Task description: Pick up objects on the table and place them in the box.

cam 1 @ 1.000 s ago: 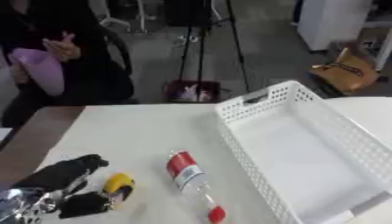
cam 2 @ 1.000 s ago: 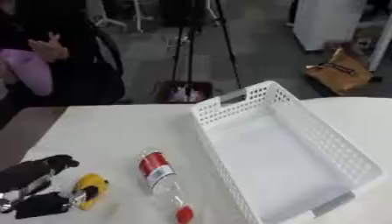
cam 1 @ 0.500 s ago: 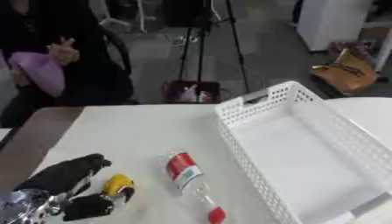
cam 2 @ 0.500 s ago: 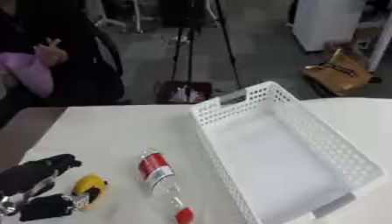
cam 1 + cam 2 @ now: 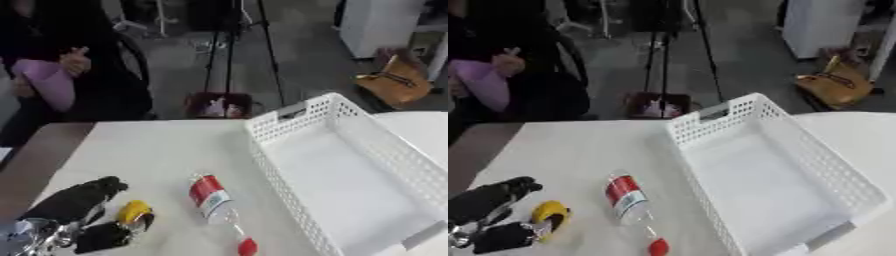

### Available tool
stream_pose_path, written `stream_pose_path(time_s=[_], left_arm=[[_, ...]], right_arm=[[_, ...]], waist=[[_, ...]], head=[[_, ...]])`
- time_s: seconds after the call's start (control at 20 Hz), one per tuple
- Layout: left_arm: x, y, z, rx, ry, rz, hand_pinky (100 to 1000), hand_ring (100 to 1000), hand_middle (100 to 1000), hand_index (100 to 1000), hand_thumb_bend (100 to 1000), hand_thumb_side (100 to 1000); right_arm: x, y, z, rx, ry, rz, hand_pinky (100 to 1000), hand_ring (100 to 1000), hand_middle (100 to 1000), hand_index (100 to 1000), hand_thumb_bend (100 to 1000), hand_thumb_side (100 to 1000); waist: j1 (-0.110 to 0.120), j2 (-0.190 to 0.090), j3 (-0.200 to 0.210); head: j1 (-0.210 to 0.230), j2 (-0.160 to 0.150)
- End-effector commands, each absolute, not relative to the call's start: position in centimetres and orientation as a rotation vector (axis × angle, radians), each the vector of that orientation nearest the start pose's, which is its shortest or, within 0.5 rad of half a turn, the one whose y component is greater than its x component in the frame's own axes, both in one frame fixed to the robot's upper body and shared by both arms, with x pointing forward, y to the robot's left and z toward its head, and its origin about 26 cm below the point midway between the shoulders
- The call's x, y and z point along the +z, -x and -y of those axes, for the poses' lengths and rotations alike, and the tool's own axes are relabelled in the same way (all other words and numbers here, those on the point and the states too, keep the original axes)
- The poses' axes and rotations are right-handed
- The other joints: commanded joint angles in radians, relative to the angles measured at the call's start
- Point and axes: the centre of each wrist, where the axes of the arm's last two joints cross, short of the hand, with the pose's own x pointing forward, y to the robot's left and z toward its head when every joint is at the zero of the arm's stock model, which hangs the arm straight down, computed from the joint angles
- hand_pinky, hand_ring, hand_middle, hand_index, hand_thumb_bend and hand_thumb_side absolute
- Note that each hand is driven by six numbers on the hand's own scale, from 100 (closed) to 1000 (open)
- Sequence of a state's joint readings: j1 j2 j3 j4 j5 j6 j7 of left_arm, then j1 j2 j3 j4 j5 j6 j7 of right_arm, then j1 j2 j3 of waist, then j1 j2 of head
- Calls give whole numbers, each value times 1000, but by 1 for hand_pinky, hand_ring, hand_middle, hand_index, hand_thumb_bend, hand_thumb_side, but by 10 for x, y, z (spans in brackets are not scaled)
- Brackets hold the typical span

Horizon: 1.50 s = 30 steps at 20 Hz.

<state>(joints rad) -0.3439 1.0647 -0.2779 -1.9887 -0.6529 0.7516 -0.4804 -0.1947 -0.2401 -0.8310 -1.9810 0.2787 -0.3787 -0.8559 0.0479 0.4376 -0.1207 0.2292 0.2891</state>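
A clear bottle (image 5: 211, 197) with a red label and a red cap (image 5: 248, 246) lies on the white table, cap towards me. To its left lies a small yellow object (image 5: 133, 212). My left hand (image 5: 74, 202) shows at the lower left, black fingers stretched out. Its thumb (image 5: 105, 236) rests right beside the yellow object, with nothing clasped. The white perforated box (image 5: 773, 176) stands to the right of the bottle and holds nothing. My right hand shows in neither view.
The table's left edge meets a brown surface (image 5: 31, 165). Beyond the far edge stand a tripod (image 5: 236, 45), a small red bin (image 5: 219, 105) and a seated person in black holding something purple. A brown bag (image 5: 394, 82) lies on the floor.
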Motion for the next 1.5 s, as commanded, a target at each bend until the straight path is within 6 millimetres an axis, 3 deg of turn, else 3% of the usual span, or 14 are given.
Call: stream_pose_path(time_s=[0.05,0.6,1.1,1.5], left_arm=[[256,-287,-306,-1041,-1117,864,964,1000,992,1000,422,1000],[257,-287,-309,-1044,-1095,833,964,1000,991,1000,416,1000],[253,-286,-309,-1061,-1066,795,965,1000,992,1000,434,1000],[252,-286,-311,-1064,-1062,759,964,1000,992,1000,442,1000]], right_arm=[[200,-209,451,1113,-1631,-2394,660,476,616,664,100,561],[199,-209,451,1116,-1626,-2395,660,476,616,664,100,562],[200,-209,451,1115,-1617,-2397,659,475,616,665,100,561],[199,-209,451,1118,-1613,-2398,659,475,617,664,100,563]], waist=[[-3,-17,0],[-5,-13,-3],[-9,-15,-7],[-14,-14,-12]], head=[[4,-13],[8,-16],[17,3],[19,-4]])
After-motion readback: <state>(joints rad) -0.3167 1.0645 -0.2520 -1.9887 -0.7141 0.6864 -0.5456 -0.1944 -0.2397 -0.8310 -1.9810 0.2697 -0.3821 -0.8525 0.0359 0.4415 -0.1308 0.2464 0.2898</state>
